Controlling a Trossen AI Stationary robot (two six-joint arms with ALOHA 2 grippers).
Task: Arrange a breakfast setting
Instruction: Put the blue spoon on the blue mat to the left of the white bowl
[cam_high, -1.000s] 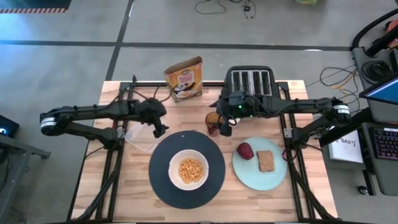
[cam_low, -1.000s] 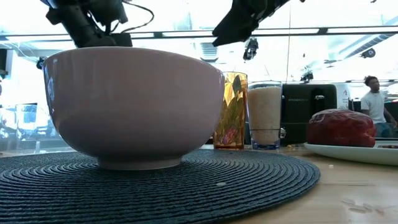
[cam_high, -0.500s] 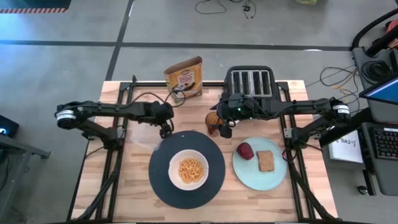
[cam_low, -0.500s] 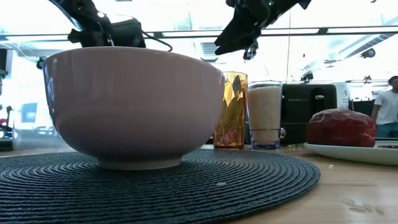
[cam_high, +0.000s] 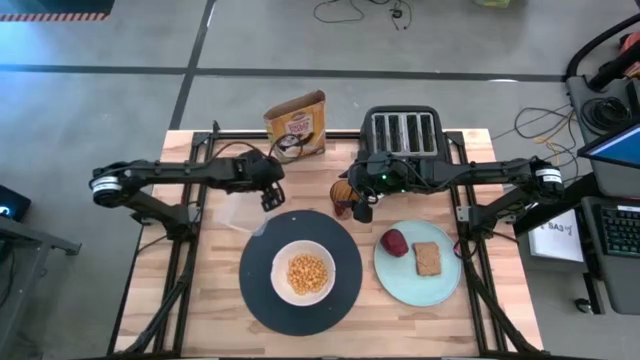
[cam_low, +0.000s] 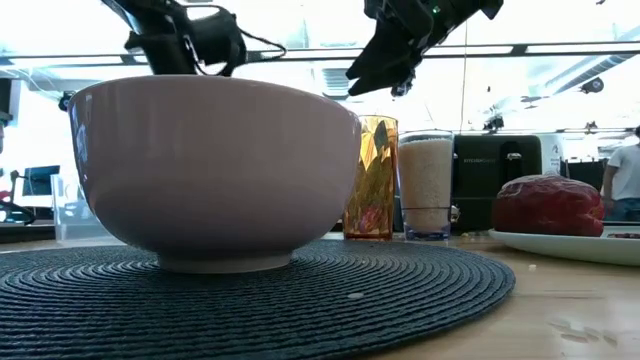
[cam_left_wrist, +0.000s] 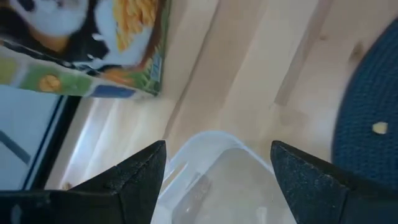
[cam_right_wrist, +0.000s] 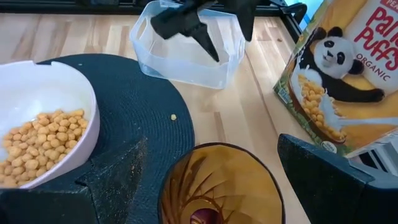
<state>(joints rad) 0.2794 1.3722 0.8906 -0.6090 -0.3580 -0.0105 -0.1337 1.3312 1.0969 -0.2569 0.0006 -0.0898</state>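
A white bowl (cam_high: 303, 272) of cereal stands on the large black round plate (cam_high: 262, 300). The brown toast slice (cam_high: 427, 258) and the dark red fruit (cam_high: 395, 242) lie on the pale green plate (cam_high: 440, 285). The cereal box (cam_high: 296, 125) stands at the far edge. My left gripper (cam_high: 271, 192) is open and empty above a clear plastic container (cam_left_wrist: 217, 180), between the box and the black plate. My right gripper (cam_high: 359, 207) is open and empty above an amber glass (cam_right_wrist: 221, 186). In the low view its fingers (cam_low: 385, 60) hang clear of the glass (cam_low: 370, 178).
A black four-slot toaster (cam_high: 403, 130) stands at the far edge behind my right arm. A clear glass with white contents (cam_low: 426, 185) stands beside the amber glass. One loose cereal piece (cam_right_wrist: 173, 117) lies on the black plate. Bare wood shows at the near left.
My left gripper has gone toward the table's right edge and then toward the far edge, sinking, and now stands nearer the cereal box. My right gripper has stayed over the amber glass.
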